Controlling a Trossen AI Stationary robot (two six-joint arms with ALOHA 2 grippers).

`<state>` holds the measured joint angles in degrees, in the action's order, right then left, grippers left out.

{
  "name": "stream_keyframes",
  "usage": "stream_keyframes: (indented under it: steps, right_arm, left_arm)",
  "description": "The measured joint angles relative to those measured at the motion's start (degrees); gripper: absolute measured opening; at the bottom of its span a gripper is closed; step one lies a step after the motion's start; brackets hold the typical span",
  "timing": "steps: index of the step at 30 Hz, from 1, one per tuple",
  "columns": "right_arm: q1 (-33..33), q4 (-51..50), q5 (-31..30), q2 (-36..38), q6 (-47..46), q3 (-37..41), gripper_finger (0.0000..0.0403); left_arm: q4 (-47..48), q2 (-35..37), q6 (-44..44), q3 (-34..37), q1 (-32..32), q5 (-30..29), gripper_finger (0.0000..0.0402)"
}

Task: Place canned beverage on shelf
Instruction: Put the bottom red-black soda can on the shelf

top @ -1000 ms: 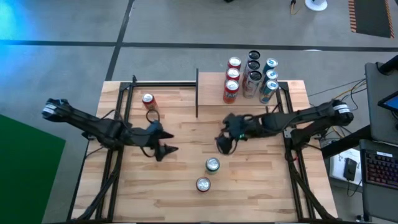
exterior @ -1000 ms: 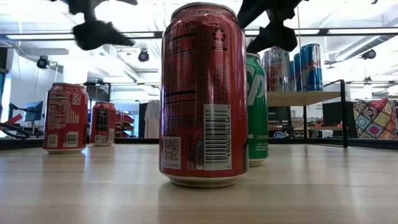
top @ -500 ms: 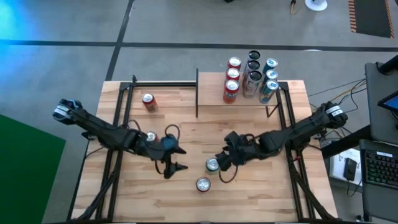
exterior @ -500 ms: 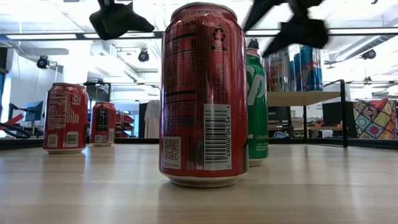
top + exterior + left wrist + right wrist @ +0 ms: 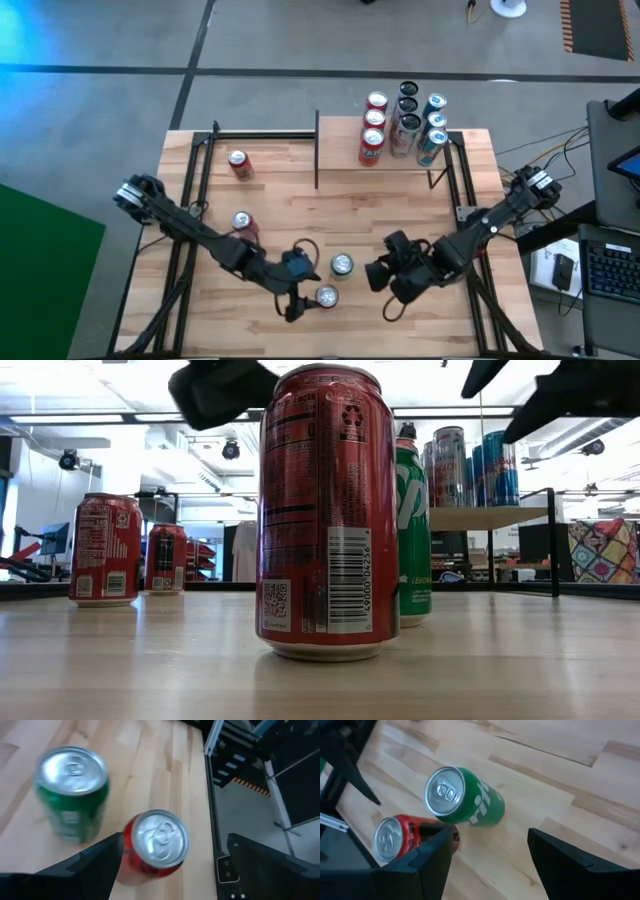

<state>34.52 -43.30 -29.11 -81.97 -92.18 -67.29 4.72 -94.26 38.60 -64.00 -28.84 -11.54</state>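
Nearest the front edge of the table: red can standing upright, silver top up. Left gripper is right beside it on its left side, above the table surface; fingers spread wide, nothing between them, and in the left wrist view the red can sits in the gap ahead of them, not touched.

Just behind the red can: green can, upright, near but apart from it. Low view has the red can filling the middle with the green can partly hidden behind it.

Right gripper hangs to the right of the green can, near it, no contact. Fingers apart, empty; right wrist view shows the green can and the red can ahead of them.

Farther back on the left half: a second red can beside the left arm, then a third red can near the far left corner, both upright on the tabletop.

Far right corner: shelf, light wood board on thin black uprights, raised over the table. Cluster of cans on the shelf stands on it, mixed red, silver, dark and blue, all upright. Low view shows the shelf behind the green can with tall cans on top
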Motion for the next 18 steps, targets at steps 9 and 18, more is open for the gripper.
stream_keyframes:
  steps: [9, 18]
  right_arm:
    - [4.01, -1.07, -1.05, 0.0, -2.7, 0.0, 0.0247]
    - [6.61, -5.86, -1.64, 0.0, -3.4, 0.02, 0.0247]
  left_arm:
    - [13.12, -11.42, 1.95, -14.15, 0.37, -1.27, 0.0357]
    - [29.0, -21.02, 11.32, -25.56, 0.35, -3.37, 0.0374]
